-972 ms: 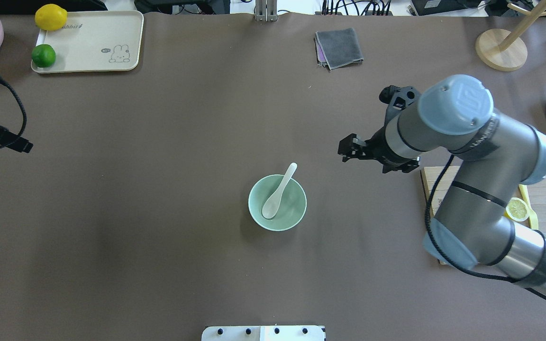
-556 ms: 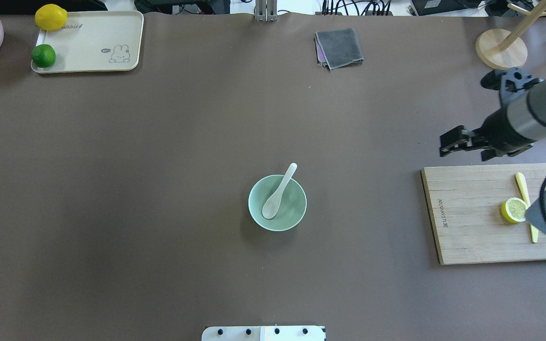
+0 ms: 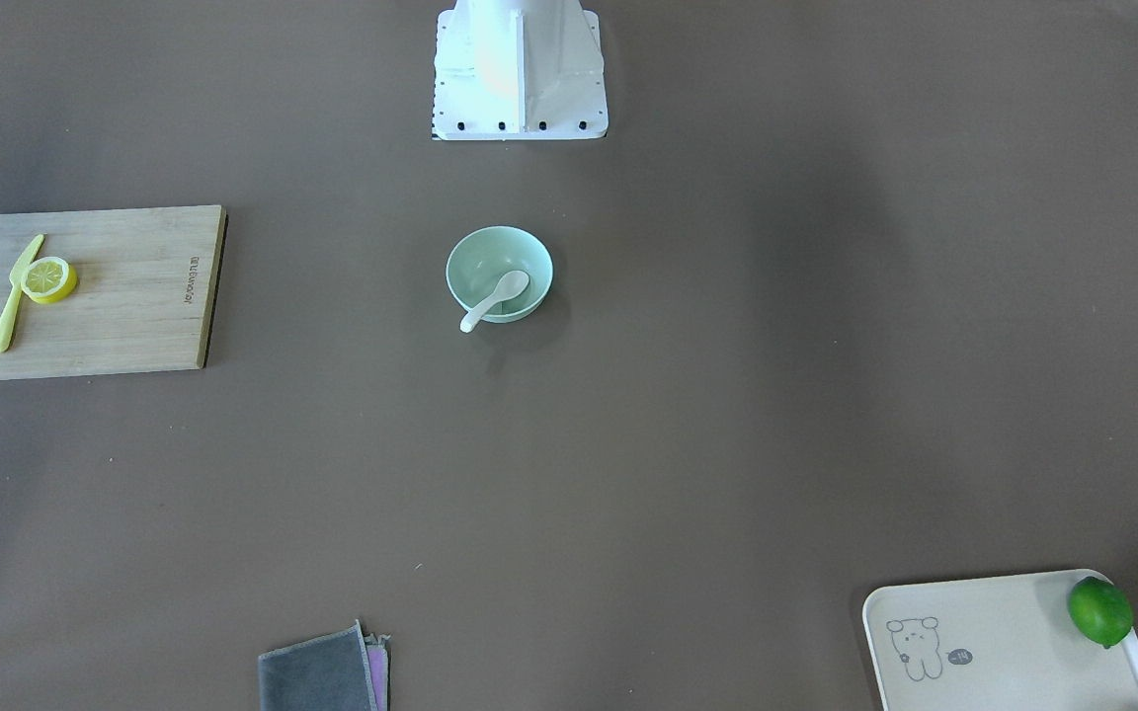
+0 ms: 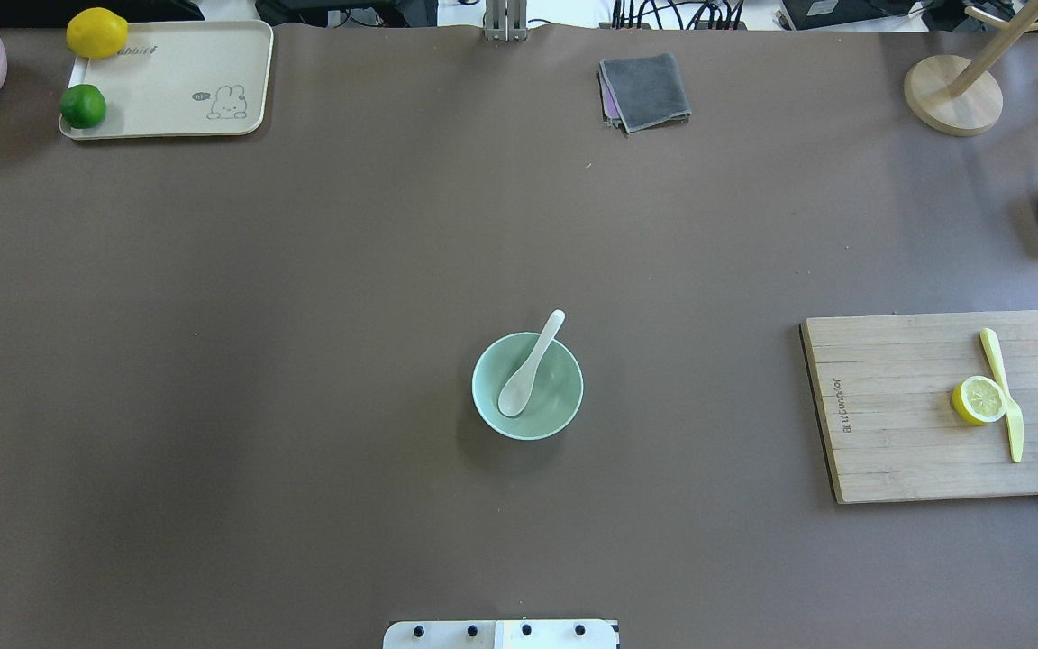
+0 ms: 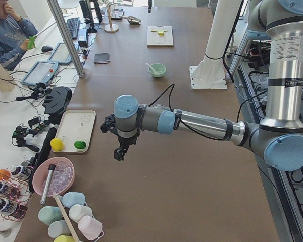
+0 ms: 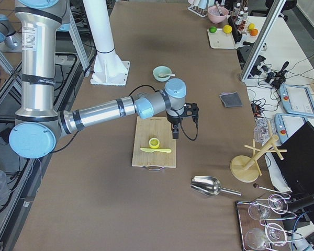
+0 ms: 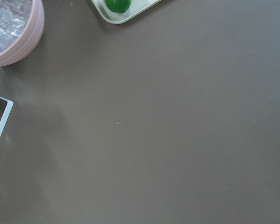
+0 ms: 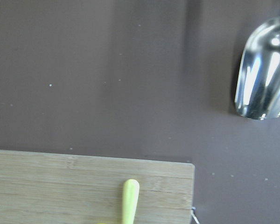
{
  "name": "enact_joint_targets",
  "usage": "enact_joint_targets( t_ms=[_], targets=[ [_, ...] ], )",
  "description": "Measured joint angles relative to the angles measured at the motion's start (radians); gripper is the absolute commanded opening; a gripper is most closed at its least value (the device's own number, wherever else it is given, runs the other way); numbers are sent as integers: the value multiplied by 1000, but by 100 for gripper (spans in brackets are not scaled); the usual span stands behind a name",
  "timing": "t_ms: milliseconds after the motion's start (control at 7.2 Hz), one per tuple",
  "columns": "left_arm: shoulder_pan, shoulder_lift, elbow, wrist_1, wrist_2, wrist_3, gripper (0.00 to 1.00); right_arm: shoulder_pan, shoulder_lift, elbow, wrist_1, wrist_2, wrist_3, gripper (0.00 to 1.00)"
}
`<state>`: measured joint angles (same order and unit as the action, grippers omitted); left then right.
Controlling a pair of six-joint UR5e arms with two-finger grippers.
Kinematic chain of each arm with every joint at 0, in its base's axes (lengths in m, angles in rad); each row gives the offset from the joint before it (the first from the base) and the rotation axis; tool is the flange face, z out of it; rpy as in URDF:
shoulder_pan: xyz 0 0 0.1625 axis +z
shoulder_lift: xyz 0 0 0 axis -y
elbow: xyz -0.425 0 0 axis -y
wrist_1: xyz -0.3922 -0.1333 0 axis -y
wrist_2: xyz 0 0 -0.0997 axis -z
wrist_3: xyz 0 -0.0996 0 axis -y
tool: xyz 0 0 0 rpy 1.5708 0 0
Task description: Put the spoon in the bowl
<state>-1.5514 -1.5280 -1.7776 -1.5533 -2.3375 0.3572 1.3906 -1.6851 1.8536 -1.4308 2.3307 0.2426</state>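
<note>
Spoon [image 4: 526,365] is in the bowl [image 4: 562,395]. The scoop is down on the bowl floor and the handle leans on the far rim, with its tip poking out past it. The bowl sits mid-table, well apart from everything else. The placement looks done, so I judge the step in hand to be just clearing out and parking.

Left gripper [image 5: 120,151] hangs fingers-down over bare table [image 4: 303,361] near the tray [image 4: 177,90] end, well apart from the bowl. It shows only in the left side view, but it is fully open. Nothing hangs from it that I can make out.

Right gripper [image 6: 176,132] points down over the far edge of the cutting board [image 4: 897,406]. It shows only in the right side view, but the jaws are fully open there too. The spoon is plainly not in it.

How to finish well:
- Keep both arms out of the table's middle. The overhanging handle is the one thing a passing wrist could clip, and a knock there could tip the spoon out (a glossy spoon on a smooth wall probably slides easily).
- Any further move of the right arm should go up and away, not down. The knife [image 4: 1004,397] and lemon half [image 4: 978,399] lie on the board below it, and the metal scoop [image 8: 263,70] is near.
- The left arm should mind the tray and the lime [image 4: 83,106].
- No regrasp is needed. The spoon looks settled, scoop low and handle propped.
</note>
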Motion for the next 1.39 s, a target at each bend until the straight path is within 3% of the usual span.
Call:
enact_joint_targets(
  t_ms=[417,972,1389],
  targets=[
    [-12,23,63,2,-41,-12,98,114,-29,-31,3,16,-108,100],
    [-35,38,88,-7,-67,-21,98,122,-87,-22,11,13,-179,100],
    [-73,85,45,-4,-64,-19,98,122,-104,-21,16,13,-194,100]
  ],
)
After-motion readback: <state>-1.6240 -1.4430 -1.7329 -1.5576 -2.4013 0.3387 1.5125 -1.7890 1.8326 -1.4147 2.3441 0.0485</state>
